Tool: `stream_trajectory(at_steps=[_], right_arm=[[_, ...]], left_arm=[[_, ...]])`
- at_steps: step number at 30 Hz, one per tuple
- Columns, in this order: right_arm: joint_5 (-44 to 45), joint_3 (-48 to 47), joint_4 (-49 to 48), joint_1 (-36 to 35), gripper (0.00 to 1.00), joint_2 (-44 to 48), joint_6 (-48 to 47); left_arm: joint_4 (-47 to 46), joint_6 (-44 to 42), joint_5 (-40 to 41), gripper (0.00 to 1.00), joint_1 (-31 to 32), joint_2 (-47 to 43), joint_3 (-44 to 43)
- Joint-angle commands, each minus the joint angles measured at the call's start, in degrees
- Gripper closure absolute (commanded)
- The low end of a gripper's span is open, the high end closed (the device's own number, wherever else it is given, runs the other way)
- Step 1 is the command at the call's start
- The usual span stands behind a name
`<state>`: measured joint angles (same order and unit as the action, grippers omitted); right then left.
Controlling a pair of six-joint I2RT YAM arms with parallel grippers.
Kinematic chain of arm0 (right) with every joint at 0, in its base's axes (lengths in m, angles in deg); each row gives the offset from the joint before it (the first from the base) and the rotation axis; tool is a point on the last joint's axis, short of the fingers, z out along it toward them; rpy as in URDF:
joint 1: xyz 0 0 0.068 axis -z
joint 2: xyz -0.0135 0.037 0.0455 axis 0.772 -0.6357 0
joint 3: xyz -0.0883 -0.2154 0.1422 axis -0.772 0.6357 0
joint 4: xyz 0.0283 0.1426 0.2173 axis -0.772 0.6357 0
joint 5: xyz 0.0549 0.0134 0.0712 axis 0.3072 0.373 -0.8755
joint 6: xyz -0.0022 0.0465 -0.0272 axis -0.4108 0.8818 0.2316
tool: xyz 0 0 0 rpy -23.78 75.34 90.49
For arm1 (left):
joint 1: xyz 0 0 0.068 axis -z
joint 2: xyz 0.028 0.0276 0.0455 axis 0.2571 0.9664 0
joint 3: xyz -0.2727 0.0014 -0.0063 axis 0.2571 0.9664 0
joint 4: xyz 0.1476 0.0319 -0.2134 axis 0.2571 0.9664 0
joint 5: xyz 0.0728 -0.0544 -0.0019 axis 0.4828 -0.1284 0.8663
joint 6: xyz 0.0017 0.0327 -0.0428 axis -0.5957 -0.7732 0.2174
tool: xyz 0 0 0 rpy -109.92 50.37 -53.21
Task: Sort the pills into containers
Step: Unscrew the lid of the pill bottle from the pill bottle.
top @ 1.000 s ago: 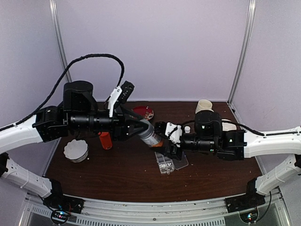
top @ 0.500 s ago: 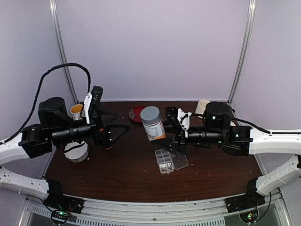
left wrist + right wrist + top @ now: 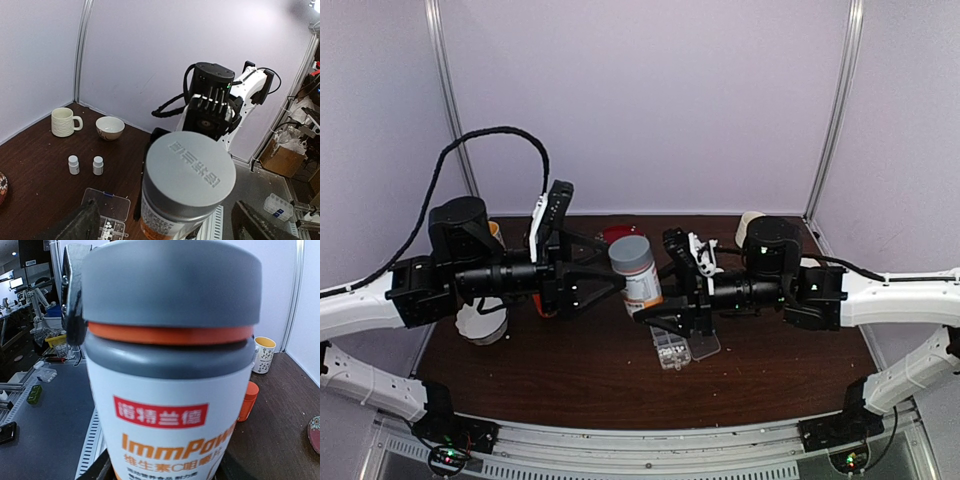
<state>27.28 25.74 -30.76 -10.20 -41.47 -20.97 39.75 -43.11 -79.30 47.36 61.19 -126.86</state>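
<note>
Pills (image 3: 106,231) lie in organizer (image 3: 111,204) on brown table (image 3: 570,370).

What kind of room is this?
Probably a test booth in a robot lab. A left arm and a right arm stand at a brown table, plain pale walls close it in, and a cardboard box sits on the floor beyond.

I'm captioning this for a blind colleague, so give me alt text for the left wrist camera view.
A grey-capped bottle fills the foreground, held up by the right arm, with the open left gripper facing it. Behind, on the brown table: a mug, a bowl, two small white bottles, and a clear box with pills.
</note>
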Motion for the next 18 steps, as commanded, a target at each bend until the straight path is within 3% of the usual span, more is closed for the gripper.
stream_trajectory(at_steps=[1,7,11,16,18], right_arm=[[-2.2,-2.5,-0.8,-0.1,1.0,-0.3,1.1],[-2.6,-3.2,0.7,-0.1,1.0,-1.2,0.8],[-2.9,-3.8,1.4,-0.2,1.0,-1.7,0.5],[-3.0,-4.3,2.0,-0.2,1.0,-2.0,0.2],[-3.0,-4.8,2.9,-0.2,1.0,-2.4,-0.1]], left_arm=[[-4.9,-0.3,-3.0,0.06,-0.1,0.1,-2.4],[-6.4,0.1,-3.9,0.06,0.0,0.6,-2.2],[-6.1,0.1,-4.6,0.14,0.0,1.6,-2.8],[-5.6,0.0,-4.6,0.31,-0.1,2.4,-3.3],[-5.6,0.0,-4.8,0.3,0.0,2.6,-3.4]])
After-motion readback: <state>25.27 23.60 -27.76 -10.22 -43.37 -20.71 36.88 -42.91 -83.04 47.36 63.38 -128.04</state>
